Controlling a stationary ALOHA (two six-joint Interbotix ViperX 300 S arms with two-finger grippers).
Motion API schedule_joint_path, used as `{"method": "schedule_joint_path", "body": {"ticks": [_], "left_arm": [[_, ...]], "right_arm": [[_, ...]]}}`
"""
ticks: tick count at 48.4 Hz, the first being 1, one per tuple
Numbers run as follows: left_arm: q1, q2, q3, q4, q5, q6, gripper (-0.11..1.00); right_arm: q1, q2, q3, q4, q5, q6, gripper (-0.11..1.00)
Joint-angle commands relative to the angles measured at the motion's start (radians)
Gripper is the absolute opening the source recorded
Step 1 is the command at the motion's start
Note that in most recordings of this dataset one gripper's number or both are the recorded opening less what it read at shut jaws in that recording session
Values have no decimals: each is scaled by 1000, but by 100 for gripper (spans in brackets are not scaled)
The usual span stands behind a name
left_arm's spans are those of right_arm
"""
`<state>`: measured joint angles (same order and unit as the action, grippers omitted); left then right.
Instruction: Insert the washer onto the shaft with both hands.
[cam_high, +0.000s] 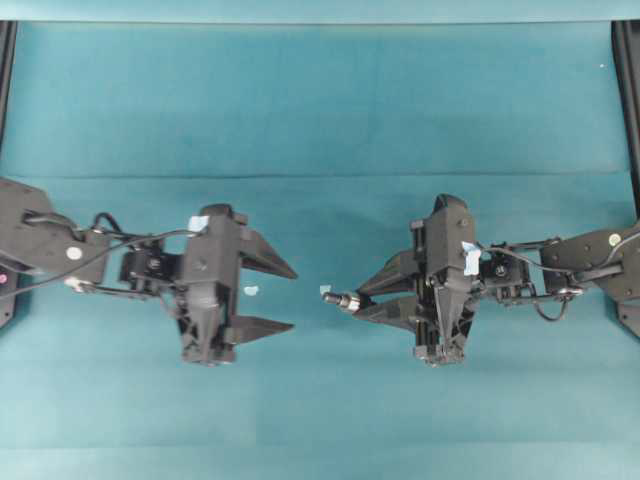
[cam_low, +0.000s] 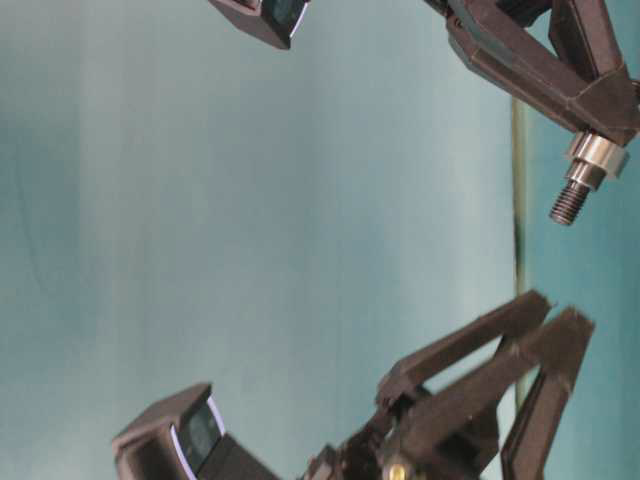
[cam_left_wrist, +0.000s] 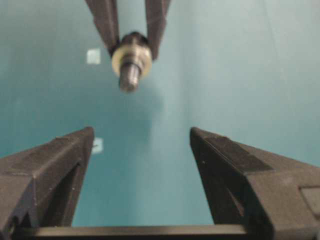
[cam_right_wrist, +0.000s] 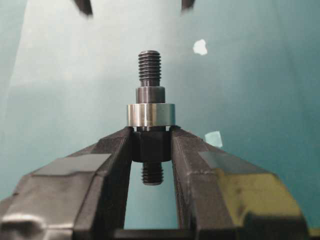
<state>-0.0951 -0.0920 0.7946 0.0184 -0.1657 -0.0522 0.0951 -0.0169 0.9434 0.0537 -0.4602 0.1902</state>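
My right gripper (cam_right_wrist: 150, 145) clamps the shaft (cam_right_wrist: 150, 75), the washer (cam_right_wrist: 150, 114) already seated on it just beyond my fingertips, threaded end pointing at my left gripper (cam_high: 283, 298); its jaws stand apart, empty, above the teal table (cam_high: 320, 100)

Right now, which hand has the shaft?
The right hand, shut on the shaft with the washer already on it. The left hand is open and empty.

The washer (cam_right_wrist: 150, 114) is shiny smooth metal, the shaft (cam_right_wrist: 150, 68) dark dull metal with rough threads, the counter (cam_high: 320, 110) soft matt cloth
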Motion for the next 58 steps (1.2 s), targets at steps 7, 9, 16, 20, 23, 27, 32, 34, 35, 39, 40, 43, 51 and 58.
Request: {"method": "schedule_joint_path", "body": {"ticks": [7,9,16,20,23,27,32,34,35,39,40,43,51,58], "left_arm": [[0,-60,11,3,55,17,85],[0,-67,14,3,63,17,85],[0,-86,31,3,69,17,85],[0,-94,35,3,69,17,85],[0,-101,37,3,69,17,85],[2,-114,37,3,69,17,85],[3,-127,37,3,69,17,85],[3,-133,37,3,69,17,85],[3,-137,37,3,69,17,85],[3,-140,38,3,71,17,84],[3,-141,37,3,69,15,85],[3,-141,38,3,71,15,85],[3,-143,38,3,71,14,84],[3,-143,41,3,71,14,84]], "right_arm": [[5,-11,-15,2,-8,0,0],[5,-11,-14,0,-8,-2,0],[6,-11,-14,0,-6,-2,0],[5,-11,-14,0,-6,0,0],[6,-11,-14,0,-5,0,0],[6,-11,-14,0,-6,0,0],[6,-11,-15,0,-6,0,0],[6,-11,-15,2,-5,0,0],[6,-11,-15,0,-5,0,0],[6,-11,-14,0,-5,0,0],[6,-11,-14,0,-5,0,0],[6,-11,-14,0,-5,0,0],[6,-11,-14,0,-6,0,0],[6,-11,-14,0,-6,0,0]]}}
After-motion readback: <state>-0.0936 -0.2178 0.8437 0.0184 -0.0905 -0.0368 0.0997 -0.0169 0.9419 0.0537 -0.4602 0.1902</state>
